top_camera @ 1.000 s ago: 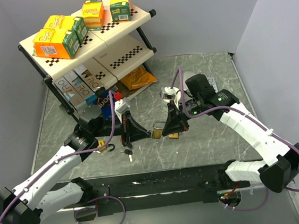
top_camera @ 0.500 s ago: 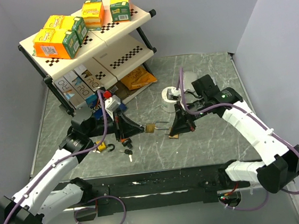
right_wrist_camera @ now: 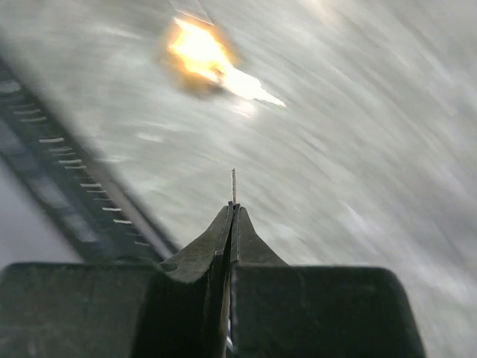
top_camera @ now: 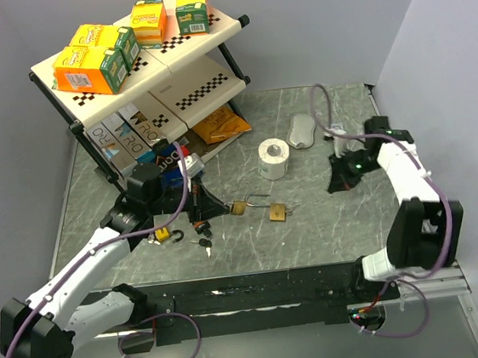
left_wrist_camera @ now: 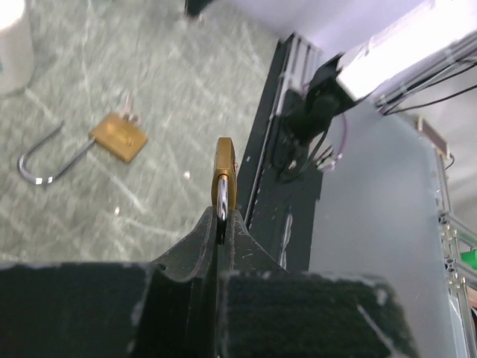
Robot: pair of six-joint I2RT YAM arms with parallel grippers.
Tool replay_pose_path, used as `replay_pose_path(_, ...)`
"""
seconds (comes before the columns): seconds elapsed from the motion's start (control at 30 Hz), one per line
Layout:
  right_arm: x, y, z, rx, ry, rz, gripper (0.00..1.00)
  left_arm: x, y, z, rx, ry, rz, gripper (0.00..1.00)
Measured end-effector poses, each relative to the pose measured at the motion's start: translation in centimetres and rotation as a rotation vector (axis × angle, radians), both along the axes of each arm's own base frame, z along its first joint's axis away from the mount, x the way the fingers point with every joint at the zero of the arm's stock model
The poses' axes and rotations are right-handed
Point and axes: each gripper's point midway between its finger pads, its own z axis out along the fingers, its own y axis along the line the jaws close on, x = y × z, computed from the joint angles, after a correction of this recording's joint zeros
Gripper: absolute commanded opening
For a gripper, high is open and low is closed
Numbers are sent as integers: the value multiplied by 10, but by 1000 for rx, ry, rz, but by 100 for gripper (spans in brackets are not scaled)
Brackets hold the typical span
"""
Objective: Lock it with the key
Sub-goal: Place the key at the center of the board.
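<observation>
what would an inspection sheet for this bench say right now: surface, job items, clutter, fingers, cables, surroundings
surface: grey marbled tabletop, no spills seen
job's things: held padlock, brass, seen edge-on; loose padlock lying flat with its shackle open; keys lying on the table
clutter: white tape roll; grey oval object; black-and-yellow padlock
grippers: left gripper fingers shut on the held padlock; right gripper fingers shut, away from both brass padlocks, with a thin sliver at the tips that is too blurred to name
cables: purple cable looped along each arm, no snag seen
surroundings: shelf rack with juice cartons; plain walls
</observation>
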Motion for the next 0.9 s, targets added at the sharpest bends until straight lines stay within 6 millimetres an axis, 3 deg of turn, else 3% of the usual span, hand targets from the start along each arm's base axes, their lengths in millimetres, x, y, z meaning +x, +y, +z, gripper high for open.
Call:
replay_pose_path(0.1, 12, -55, -39, -109, 62, -123, 0, 2, 0, -14, 46, 25, -1, 1)
replay_pose_path(0.23, 17, -106, -77, -211, 121, -203, 0, -4, -5, -25, 82, 34, -28, 1)
replay_pose_path(0.33, 22, -122, -91, -252, 128, -219, 0, -7, -9, -29, 94, 36, -45, 1)
replay_pose_path(0.53, 36, -130, -105, -273, 109, -230, 0, -10, -16, -40, 118, 65, -65, 1)
replay_pose_path(0.63, 42, -134, -112, -280, 107, -242, 26, -11, -18, -42, 124, 75, -67, 1)
replay_pose_path(0.67, 43, -135, -114, -284, 108, -245, 44, -11, -19, -42, 123, 76, -67, 1)
replay_pose_path(0.77, 43, -136, -121, -283, 128, -248, 59, -10, -20, -45, 130, 80, -60, 1)
replay_pose_path(0.9, 44, -133, -116, -275, 121, -242, 70, -7, -21, -53, 146, 121, -49, 1)
